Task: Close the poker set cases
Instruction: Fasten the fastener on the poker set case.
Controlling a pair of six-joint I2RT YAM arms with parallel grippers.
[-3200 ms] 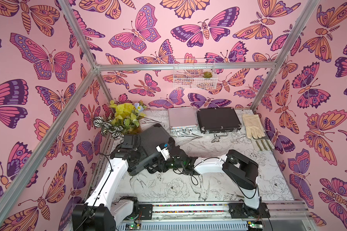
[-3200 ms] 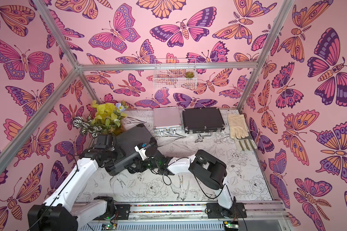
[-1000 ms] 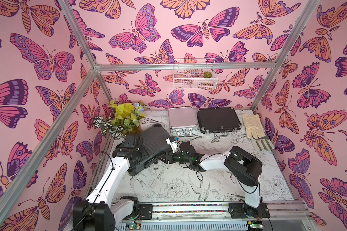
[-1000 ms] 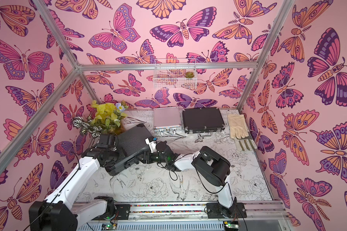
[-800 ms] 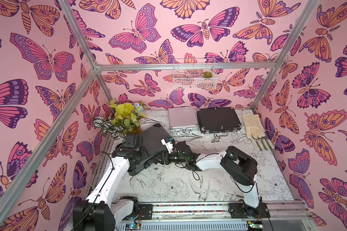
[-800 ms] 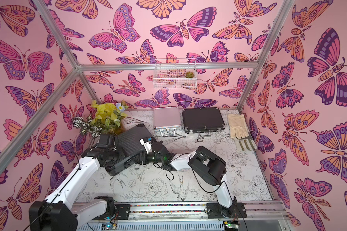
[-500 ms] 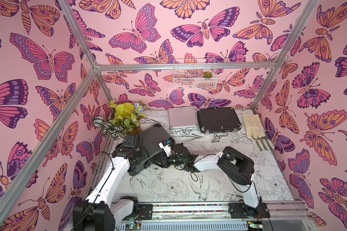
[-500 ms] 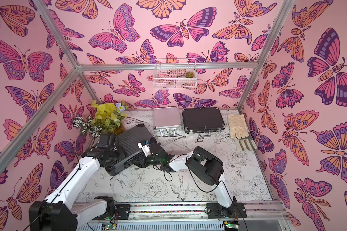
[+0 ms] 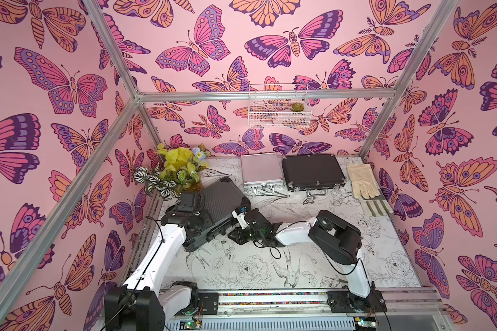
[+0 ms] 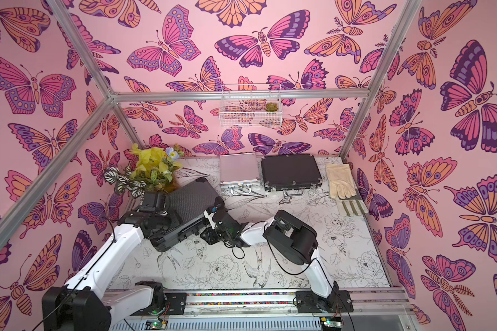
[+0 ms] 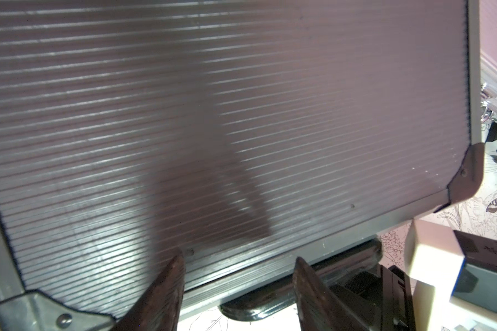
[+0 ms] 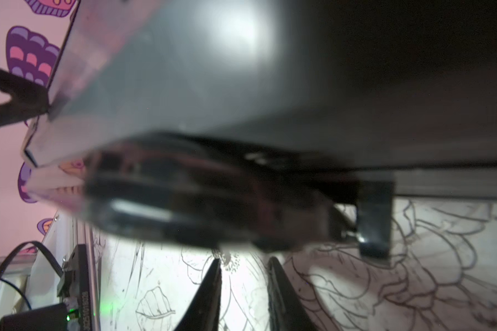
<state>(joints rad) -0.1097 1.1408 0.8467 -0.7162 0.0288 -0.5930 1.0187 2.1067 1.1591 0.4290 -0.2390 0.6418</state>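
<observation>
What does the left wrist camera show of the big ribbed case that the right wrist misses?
Left wrist only: the lid top of the large black ribbed plastic case, and the left gripper, open at its front rim. Right wrist only: the case's smooth front side and a hanging grey latch tab. Both: the case's black handle, the flower-printed table, and the right gripper, narrowly open on nothing.

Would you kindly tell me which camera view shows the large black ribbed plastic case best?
A top view: the large black ribbed plastic case appears nearly whole. The left wrist view fills with its ribbed lid alone; the right wrist view shows only a blurred edge and handle.
</observation>
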